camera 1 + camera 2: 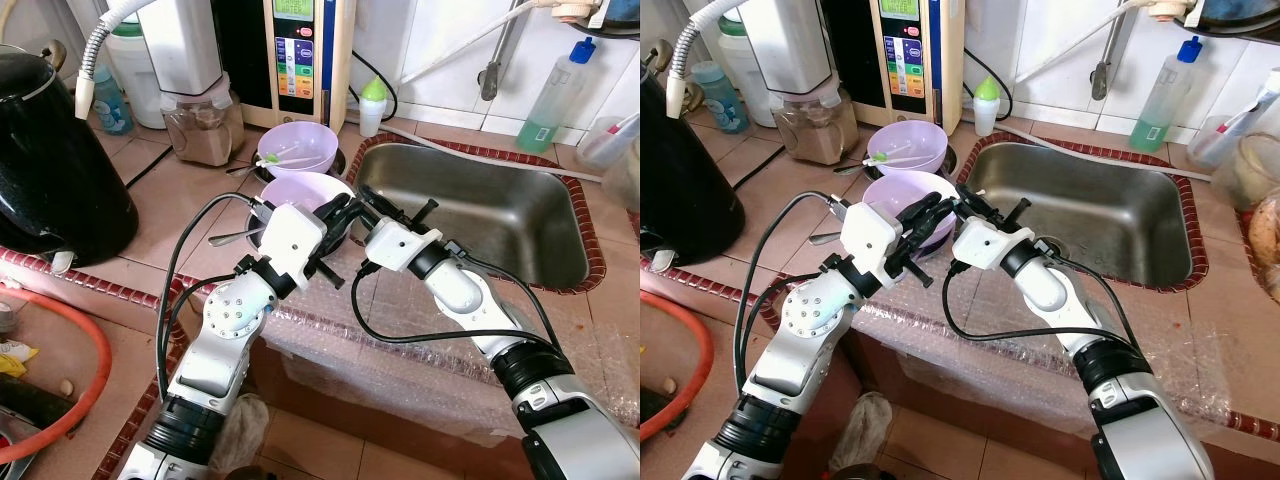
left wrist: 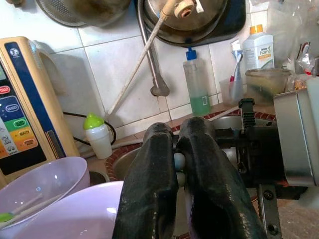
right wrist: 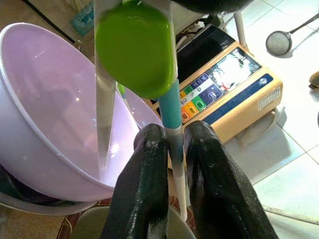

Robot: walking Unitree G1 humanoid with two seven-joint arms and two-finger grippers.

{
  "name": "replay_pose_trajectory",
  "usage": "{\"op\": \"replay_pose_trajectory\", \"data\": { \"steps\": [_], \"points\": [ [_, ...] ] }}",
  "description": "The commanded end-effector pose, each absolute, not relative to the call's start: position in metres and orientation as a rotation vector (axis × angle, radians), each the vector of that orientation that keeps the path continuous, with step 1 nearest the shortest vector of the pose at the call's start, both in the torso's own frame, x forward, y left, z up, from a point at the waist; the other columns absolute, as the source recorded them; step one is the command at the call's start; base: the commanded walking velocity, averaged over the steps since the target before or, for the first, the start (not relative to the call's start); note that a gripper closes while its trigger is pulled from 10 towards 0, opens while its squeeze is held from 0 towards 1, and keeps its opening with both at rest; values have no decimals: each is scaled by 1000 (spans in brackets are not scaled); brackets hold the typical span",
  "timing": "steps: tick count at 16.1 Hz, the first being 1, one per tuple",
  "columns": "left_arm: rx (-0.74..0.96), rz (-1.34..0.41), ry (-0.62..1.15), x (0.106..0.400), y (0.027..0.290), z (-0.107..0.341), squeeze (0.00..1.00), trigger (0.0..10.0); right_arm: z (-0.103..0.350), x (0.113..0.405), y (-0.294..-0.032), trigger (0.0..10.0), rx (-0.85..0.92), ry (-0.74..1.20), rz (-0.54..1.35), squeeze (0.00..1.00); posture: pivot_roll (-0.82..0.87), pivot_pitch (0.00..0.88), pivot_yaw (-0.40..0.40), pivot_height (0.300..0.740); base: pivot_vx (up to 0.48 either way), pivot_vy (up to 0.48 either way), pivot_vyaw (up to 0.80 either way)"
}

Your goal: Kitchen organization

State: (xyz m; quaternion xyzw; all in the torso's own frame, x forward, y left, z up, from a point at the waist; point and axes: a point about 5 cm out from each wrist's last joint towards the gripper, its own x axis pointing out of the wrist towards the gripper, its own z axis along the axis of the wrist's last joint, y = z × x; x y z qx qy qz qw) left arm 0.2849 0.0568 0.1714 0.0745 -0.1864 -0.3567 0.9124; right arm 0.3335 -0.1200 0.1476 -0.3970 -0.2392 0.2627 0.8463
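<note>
My two grippers meet over the right rim of the near purple bowl (image 1: 300, 188), beside the sink (image 1: 480, 215). The right gripper (image 3: 172, 144) is shut on one teal-and-white stick of a pair of training chopsticks, joined by a green piece at the top. My left gripper (image 2: 175, 164) is shut on a small white piece that looks like part of the same chopsticks; its fingers cross the right gripper's fingers (image 1: 345, 212). A second purple bowl (image 1: 300, 148) behind holds another green-tipped utensil (image 1: 270, 158).
A black kettle (image 1: 50, 170) stands at the left, with a blender (image 1: 200, 120) and a beige water machine (image 1: 295, 60) at the back. A small green-capped bottle (image 1: 372, 105) and a green soap bottle (image 1: 555, 100) flank the sink. Bubble wrap (image 1: 400, 370) covers the counter's front edge.
</note>
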Motion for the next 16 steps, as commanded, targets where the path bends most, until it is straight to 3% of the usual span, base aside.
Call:
{"op": "replay_pose_trajectory", "data": {
  "steps": [1, 8, 9, 10, 16],
  "points": [
    [170, -726, -372, 285, 60, 169, 0, 9961, 154, 337, -119, 0, -830, -529, 542, 0, -10, 0, 37, 740, 0, 0, 0],
    [195, -744, -380, 282, 58, 168, 0, 10000, 155, 338, -118, 0, -822, -546, 521, 0, -13, 0, 39, 740, 0, 0, 0],
    [204, -743, -382, 282, 59, 168, 561, 10000, 155, 337, -118, 0, -810, -558, 508, 0, -11, 0, 37, 740, 0, 0, 0],
    [195, -743, -379, 281, 59, 168, 1000, 10000, 157, 337, -118, 0, -786, -567, 491, 0, -8, 0, 36, 740, 0, 0, 0],
    [182, -666, -412, 285, 70, 174, 1000, 10000, 160, 337, -112, 0, -734, -586, 469, 0, -3, 0, 32, 740, 0, 0, 0]
  ]
}}
